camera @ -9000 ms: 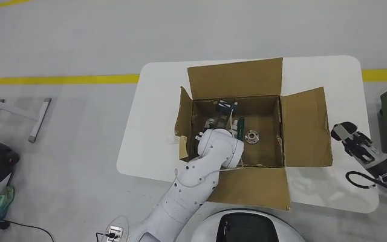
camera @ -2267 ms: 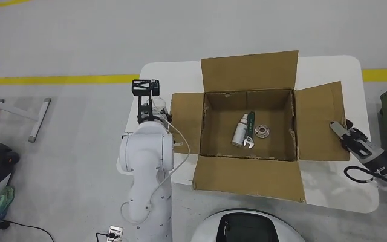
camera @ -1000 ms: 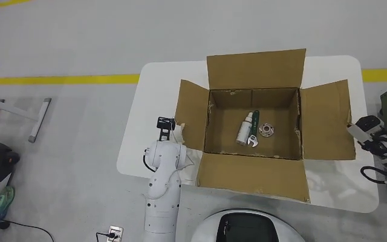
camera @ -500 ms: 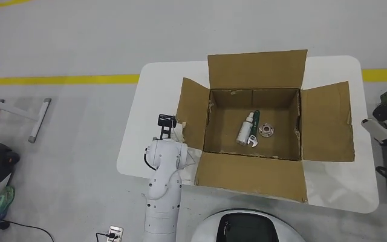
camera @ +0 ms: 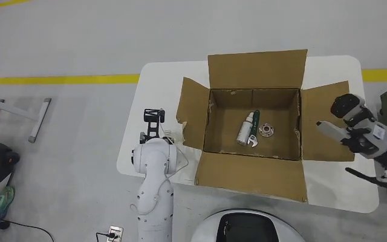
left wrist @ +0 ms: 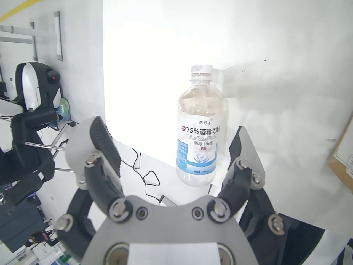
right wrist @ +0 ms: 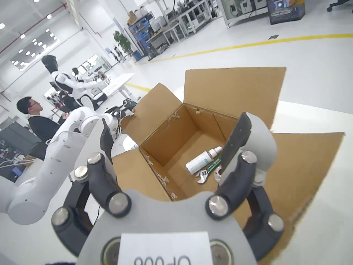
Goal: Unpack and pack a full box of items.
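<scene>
The open cardboard box (camera: pixel 256 70) stands on the white table (camera: pixel 158 81). On its floor lie a white spray bottle (camera: pixel 244 130), a green wrench (camera: pixel 254 124) and a round metal flange (camera: pixel 265 129); the bottle (right wrist: pixel 202 159) and wrench (right wrist: pixel 207 171) also appear in the right wrist view. A clear labelled bottle (left wrist: pixel 200 128) with a white cap is on the table near its edge, just ahead of my left gripper (left wrist: pixel 171 139), which is open and not touching it. This gripper (camera: pixel 153 113) is left of the box. My right gripper (right wrist: pixel 173 142) is open and empty, over the box's right flap (camera: pixel 329 128).
The box's left flap (camera: pixel 192 112) stands tilted up close to my left arm (camera: pixel 154 163). The front flap (camera: pixel 248 175) and right flap (camera: pixel 326 97) lie spread out. Bare table stretches left of the box and along the far left corner.
My left arm left the box and now hangs over the table's left side, drifting further left over the last second. The right gripper came in from the table's right edge over the right flap.
</scene>
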Available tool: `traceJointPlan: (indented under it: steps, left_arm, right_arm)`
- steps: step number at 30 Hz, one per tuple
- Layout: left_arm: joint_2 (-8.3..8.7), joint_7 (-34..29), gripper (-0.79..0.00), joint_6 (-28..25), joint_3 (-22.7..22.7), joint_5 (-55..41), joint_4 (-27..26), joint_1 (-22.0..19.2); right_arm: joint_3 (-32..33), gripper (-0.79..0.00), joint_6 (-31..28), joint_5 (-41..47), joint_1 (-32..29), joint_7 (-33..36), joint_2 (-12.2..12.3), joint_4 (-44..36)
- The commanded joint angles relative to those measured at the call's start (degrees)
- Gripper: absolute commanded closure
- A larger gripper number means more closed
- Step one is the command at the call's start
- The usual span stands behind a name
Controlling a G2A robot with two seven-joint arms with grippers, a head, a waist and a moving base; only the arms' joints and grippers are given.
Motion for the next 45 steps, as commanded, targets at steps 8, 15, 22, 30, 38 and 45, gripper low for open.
traceJointPlan:
  steps: [8, 15, 22, 30, 38, 45]
  left_arm:
    - [0.1, 0.75, -0.785, 0.15, 0.38, -0.88, -3.5, 1.62]
    - [0.11, 1.04, -0.785, 0.06, 0.52, -0.88, -3.7, 1.71]
    - [0.11, 1.04, -0.785, 0.06, 0.52, -0.88, -3.7, 1.71]
    - [0.11, 1.04, -0.785, 0.06, 0.52, -0.88, -3.7, 1.71]
    - [0.11, 1.04, -0.785, 0.06, 0.52, -0.88, -3.7, 1.71]
    - [0.11, 1.04, -0.785, 0.06, 0.52, -0.88, -3.7, 1.71]
  right_arm:
    - [-20.0, -0.785, 12.15, -18.69, 11.29, 2.13, 0.18, 4.47]
    - [-20.63, -0.785, 12.2, -19.28, 11.53, 2.02, 0.16, 4.63]
    - [-20.63, -0.785, 12.2, -19.28, 11.53, 2.02, 0.16, 4.63]
    - [-28.46, -0.785, 29.95, -24.75, 14.73, -0.59, -1.0, 8.01]
    - [-41.86, -0.785, 45.91, -33.88, 26.9, 5.83, -2.76, 14.53]
    - [-53.48, -0.785, 55.84, -41.85, 35.0, 10.17, -5.03, 20.91]
